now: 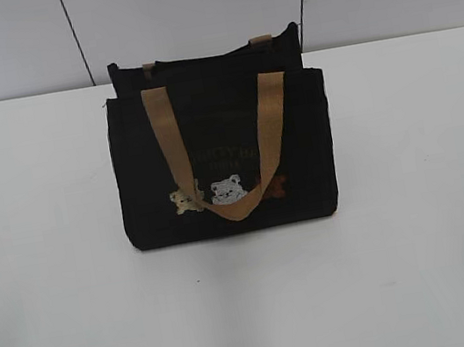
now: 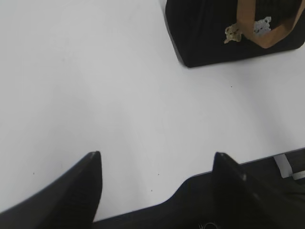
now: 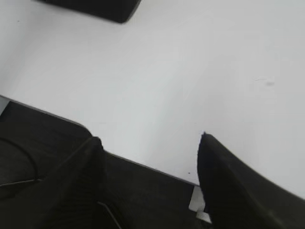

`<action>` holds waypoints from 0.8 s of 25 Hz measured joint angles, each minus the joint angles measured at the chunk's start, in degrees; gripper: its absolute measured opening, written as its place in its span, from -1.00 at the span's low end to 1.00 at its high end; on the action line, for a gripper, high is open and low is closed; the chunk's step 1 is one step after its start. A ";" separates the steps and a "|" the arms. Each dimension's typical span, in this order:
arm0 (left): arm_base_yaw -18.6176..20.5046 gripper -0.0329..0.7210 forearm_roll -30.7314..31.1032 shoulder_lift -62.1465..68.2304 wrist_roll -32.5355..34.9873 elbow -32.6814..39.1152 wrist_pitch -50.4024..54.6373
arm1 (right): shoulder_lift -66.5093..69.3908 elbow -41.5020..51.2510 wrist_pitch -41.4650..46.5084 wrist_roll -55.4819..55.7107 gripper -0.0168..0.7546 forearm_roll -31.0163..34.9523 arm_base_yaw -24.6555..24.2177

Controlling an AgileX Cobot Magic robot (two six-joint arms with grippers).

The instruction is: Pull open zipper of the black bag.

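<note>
The black bag (image 1: 223, 162) stands upright near the middle of a white table (image 1: 57, 301), its front face toward the exterior camera. One tan webbing strap (image 1: 232, 200) hangs down that front in a loop, its lowest part crossing three small bear patches (image 1: 228, 192) low on the face. A second strap shows only as two short tan ends at the bag's rear top edge. The zipper cannot be made out on the dark top of the bag in any view.

Bare table surrounds the bag on the left, right and front. Behind it the table ends at a pale wall (image 1: 187, 12) with two dark vertical seams.

The left gripper (image 2: 157, 160) hovers over the near part of the table, jaws spread wide with nothing between them; the bag's lower left corner lies well apart at the top right of its view, and the table's near edge runs just under the fingers. The right gripper (image 3: 150, 145) is likewise spread and empty above the table's near edge, with only a dark corner of the bag (image 3: 105, 9) at the top of its view.
</note>
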 joint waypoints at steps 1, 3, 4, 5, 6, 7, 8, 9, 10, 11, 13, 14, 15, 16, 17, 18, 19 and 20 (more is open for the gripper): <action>0.00 0.51 0.00 -0.68 0.00 0.28 0.00 | -2.35 0.02 0.69 0.80 0.26 -1.33 0.00; 0.00 0.51 0.05 -1.72 -0.13 0.65 0.00 | -6.34 0.06 1.35 1.63 0.26 -3.41 0.00; 0.00 0.51 0.05 -1.94 -0.18 0.77 0.00 | -8.19 0.14 1.46 1.92 0.26 -4.32 0.00; 0.00 0.51 0.05 -2.00 -0.18 0.82 0.00 | -9.84 0.38 1.45 2.04 0.26 -5.15 0.00; 0.00 0.51 0.05 -2.00 -0.18 0.84 0.00 | -11.27 0.95 1.45 2.10 0.26 -5.70 0.00; 0.00 0.51 0.05 -2.00 -0.18 0.84 -0.07 | -12.31 1.36 1.39 2.17 0.26 -6.24 0.00; 0.00 0.51 0.05 -2.00 -0.18 0.84 -0.07 | -13.18 1.49 1.07 2.22 0.26 -6.64 0.00; 0.00 0.51 0.05 -2.00 -0.18 0.84 -0.07 | -13.58 1.81 0.43 2.22 0.26 -6.87 0.00; 0.00 0.51 0.05 -2.00 -0.18 0.84 -0.07 | -13.71 2.35 -0.54 2.22 0.26 -7.06 0.00; 0.00 0.51 0.05 -2.00 -0.18 0.84 -0.07 | -13.71 2.94 -1.50 2.28 0.26 -7.20 0.00; 0.00 0.51 0.05 -2.00 -0.18 0.84 -0.07 | -13.71 3.46 -2.07 2.34 0.26 -7.37 0.00; 0.00 0.51 0.05 -2.00 -0.18 0.84 -0.11 | -13.71 3.51 -2.35 2.39 0.26 -7.44 0.00; 0.00 0.51 0.05 -2.00 -0.18 0.84 -0.11 | -13.71 3.51 -2.53 2.39 0.26 -7.50 0.00; 0.00 0.51 0.05 -2.00 -0.18 0.84 -0.11 | -13.71 3.51 -2.60 2.39 0.26 -7.50 0.00; 0.00 0.51 0.05 -2.00 -0.18 0.84 -0.11 | -13.71 3.51 -2.64 2.39 0.26 -7.50 0.00; 0.00 0.51 0.05 -2.00 -0.18 0.84 -0.11 | -13.71 3.51 -2.67 2.39 0.26 -7.50 0.00; 0.00 0.50 0.05 -2.00 -0.18 0.84 -0.11 | -13.71 3.51 -2.67 2.39 0.26 -7.50 0.00; 0.00 0.49 0.05 -2.05 -0.18 0.84 -0.11 | -13.71 3.51 -2.67 2.39 0.26 -7.50 0.00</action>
